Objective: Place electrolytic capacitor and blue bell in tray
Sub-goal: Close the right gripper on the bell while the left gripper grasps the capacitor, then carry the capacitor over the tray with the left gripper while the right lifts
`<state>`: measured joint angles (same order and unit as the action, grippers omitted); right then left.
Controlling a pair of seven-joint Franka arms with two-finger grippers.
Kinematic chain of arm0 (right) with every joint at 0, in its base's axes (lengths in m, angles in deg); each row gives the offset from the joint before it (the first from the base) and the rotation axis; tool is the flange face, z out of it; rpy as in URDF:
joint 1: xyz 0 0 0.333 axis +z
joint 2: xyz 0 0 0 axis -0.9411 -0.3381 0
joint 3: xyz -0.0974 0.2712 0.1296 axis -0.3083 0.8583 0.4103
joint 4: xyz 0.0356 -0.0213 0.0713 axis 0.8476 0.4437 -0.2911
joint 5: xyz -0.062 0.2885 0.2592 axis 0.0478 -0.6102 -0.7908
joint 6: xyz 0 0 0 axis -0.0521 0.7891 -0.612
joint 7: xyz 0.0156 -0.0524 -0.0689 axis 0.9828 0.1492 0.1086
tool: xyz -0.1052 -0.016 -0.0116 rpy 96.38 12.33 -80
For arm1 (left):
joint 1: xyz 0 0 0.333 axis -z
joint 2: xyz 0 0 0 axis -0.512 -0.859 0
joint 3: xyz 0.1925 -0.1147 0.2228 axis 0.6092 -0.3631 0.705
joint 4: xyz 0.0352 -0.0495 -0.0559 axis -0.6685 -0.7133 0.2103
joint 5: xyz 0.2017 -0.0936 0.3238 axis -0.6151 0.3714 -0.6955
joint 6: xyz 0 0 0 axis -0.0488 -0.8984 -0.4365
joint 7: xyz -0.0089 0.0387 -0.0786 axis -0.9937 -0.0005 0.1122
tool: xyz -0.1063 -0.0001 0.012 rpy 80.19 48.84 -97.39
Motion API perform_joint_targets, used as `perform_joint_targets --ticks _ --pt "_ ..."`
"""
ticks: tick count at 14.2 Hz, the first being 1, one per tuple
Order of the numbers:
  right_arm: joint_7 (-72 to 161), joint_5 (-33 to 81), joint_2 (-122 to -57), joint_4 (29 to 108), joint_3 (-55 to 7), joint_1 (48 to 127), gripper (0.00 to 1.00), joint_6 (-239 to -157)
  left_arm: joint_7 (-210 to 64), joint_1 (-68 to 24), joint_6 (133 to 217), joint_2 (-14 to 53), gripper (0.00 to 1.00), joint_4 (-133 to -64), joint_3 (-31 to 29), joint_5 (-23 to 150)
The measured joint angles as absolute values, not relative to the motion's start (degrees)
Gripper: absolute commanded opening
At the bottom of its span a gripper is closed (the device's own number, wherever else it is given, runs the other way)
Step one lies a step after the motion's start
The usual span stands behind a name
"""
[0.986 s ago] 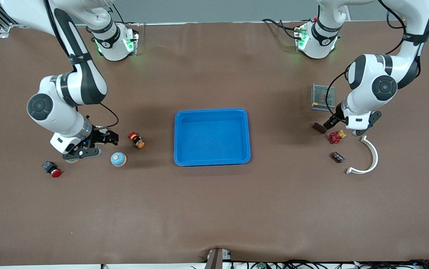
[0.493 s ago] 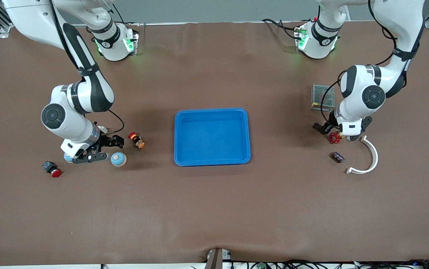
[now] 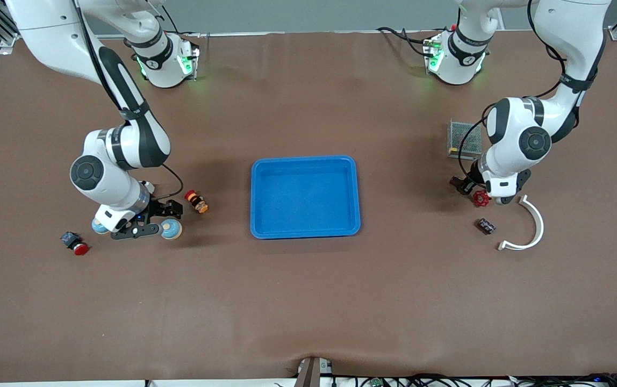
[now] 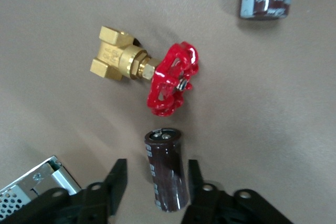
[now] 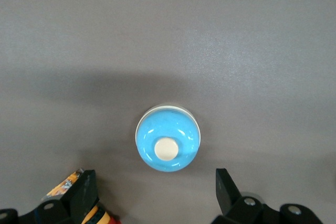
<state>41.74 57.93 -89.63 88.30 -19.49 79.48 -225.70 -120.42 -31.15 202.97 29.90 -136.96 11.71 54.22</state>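
Tray [image 3: 305,161] holds nothing; capacitor [image 4: 167,169], bell [image 5: 168,138] outside.

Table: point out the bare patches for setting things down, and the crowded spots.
Free: the tray floor, and the table nearer the camera than the tray. Crowded: around the left gripper with capacitor and red valve; around the right gripper with blue bell.

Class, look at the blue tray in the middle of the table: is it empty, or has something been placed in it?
Empty. The blue tray shows only its bare blue floor inside the rim; nothing lies in it.
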Motion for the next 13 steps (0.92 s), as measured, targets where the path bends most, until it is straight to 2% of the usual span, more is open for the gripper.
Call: perform_joint_targets --ticks 2,4,9,13 --pt "41.7 57.9 -91.0 87.6 -19.5 79.5 1.0 -226.1 -120.4 -31.1 203.5 28.9 0.27 -136.9 11.7 54.2" --pt "41.7 57.9 -92.6 87.2 -19.5 79.5 1.0 -227.7 -120.4 -31.0 204.2 28.0 0.0 -136.5 11.7 54.2" --pt "41.8 57.9 -95.4 86.9 -19.6 79.5 1.0 -230.4 -120.8 -30.8 204.4 27.7 0.0 -135.6 10.0 54.3" --pt "41.8 57.9 -96.2 86.4 -19.8 79.5 1.0 -230.7 -129.6 -30.8 204.2 27.8 0.0 -132.2 4.2 54.3"
